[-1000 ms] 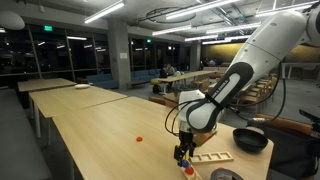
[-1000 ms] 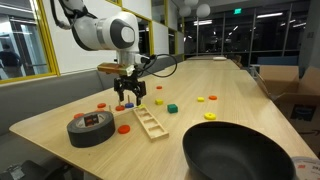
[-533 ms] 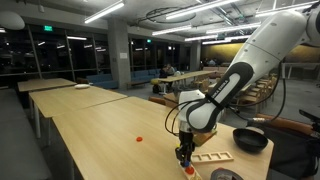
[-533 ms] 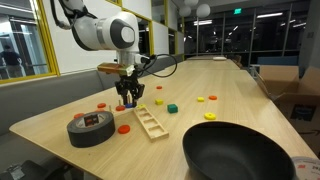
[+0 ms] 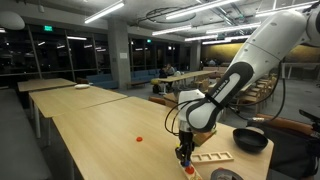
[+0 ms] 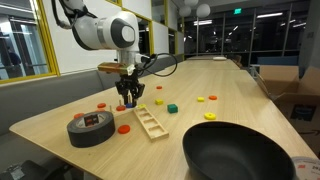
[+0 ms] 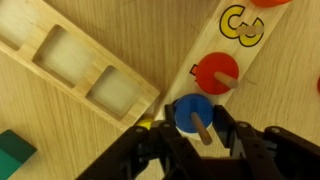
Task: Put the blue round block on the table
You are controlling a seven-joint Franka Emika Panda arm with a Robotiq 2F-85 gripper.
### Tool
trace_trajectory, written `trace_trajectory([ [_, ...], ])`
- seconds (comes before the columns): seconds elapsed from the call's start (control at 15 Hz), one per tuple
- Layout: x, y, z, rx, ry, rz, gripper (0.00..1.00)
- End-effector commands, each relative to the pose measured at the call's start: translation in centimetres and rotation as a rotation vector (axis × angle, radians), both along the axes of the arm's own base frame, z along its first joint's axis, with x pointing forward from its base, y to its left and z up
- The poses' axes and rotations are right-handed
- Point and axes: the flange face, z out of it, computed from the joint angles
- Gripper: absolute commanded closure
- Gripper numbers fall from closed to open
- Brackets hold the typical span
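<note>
The blue round block [image 7: 186, 111], peg upward, sits on the wooden peg board, just beside the red round piece [image 7: 215, 70] and off the corner of the wooden tray [image 7: 88, 68]. Judged step: grasp, near completion. Next move calls for a firm grip and a straight lift. The gripper [image 7: 197, 142] straddles the block, jaws narrow; contact cannot be confirmed.

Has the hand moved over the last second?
No, not visibly: the hand stays over the same end of the tray.
</note>
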Motion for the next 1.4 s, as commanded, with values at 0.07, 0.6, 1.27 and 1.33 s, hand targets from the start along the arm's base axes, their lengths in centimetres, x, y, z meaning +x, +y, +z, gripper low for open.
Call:
trace_trajectory([
  [0.07,0.6,-0.2,2.7,-0.016,-0.005,0.015,0.75],
  [0.6,1.2,-0.3,6.6,-0.009,-0.008,0.031,0.75],
  [1.27,2.9,5.9,7.7,0.023,-0.01,0.162,0.76],
  [1.33,2.9,6.8,7.3,0.025,-0.005,0.177,0.76],
])
